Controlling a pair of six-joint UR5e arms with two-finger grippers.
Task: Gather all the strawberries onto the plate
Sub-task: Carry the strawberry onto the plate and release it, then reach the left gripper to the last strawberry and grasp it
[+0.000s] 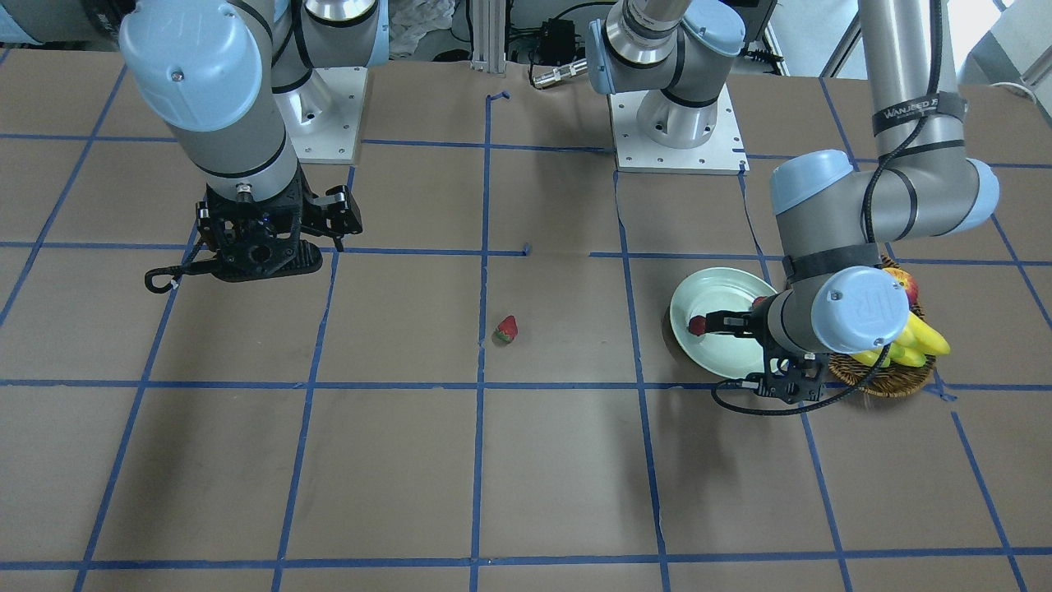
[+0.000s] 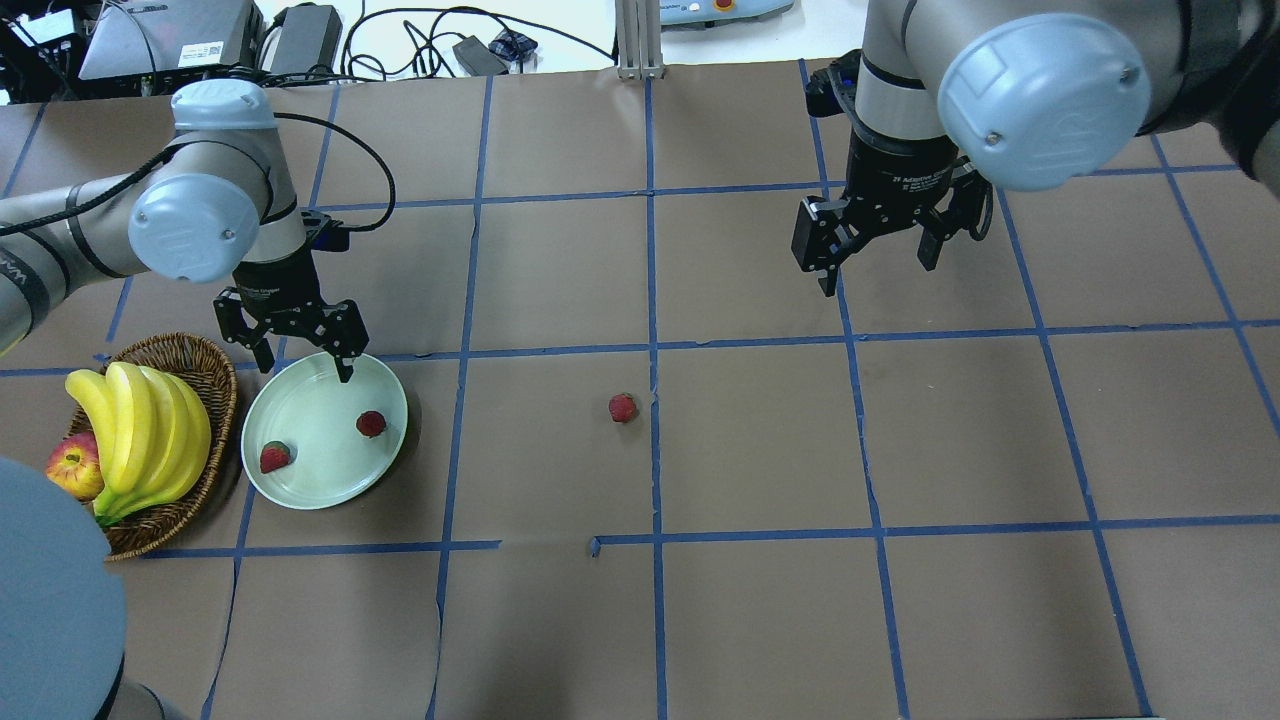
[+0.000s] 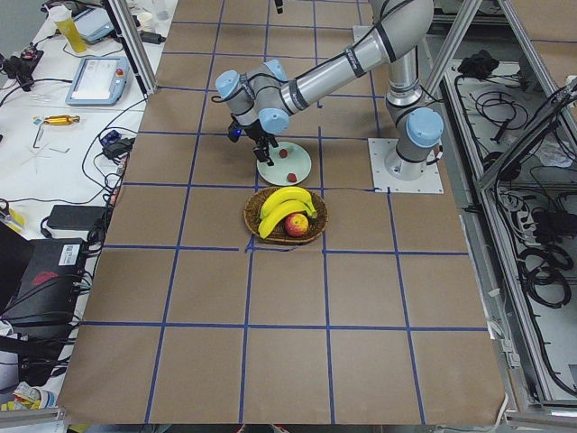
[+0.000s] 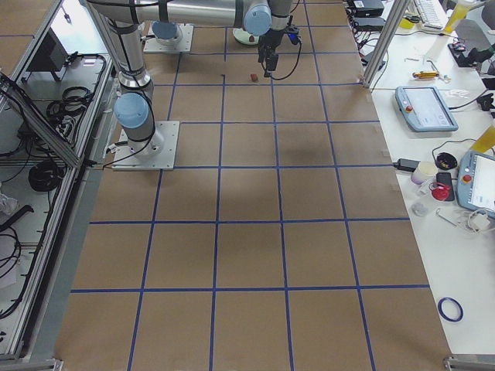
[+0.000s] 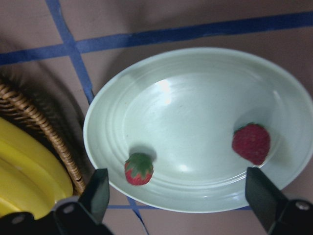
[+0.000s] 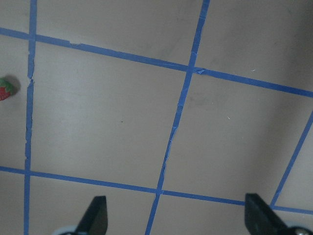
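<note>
Lower left of the overhead view, the plate [image 2: 322, 491] holds the first strawberry [image 5: 139, 169], cap up, and the second strawberry [image 5: 251, 142] lying beside it, under the left gripper [image 2: 305, 368], jaws spread. The third strawberry [image 1: 505, 330] lies mid-table — tip toward the front view's upper right. The right gripper [image 2: 878, 275] hangs spread too.

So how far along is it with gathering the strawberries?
Two of three look done: one strawberry and a second strawberry lie on the plate. Nothing is in hand: the left end effector hovers open over the plate, and the right end effector hangs open and empty. Left to do: the third strawberry, on the table.
</note>
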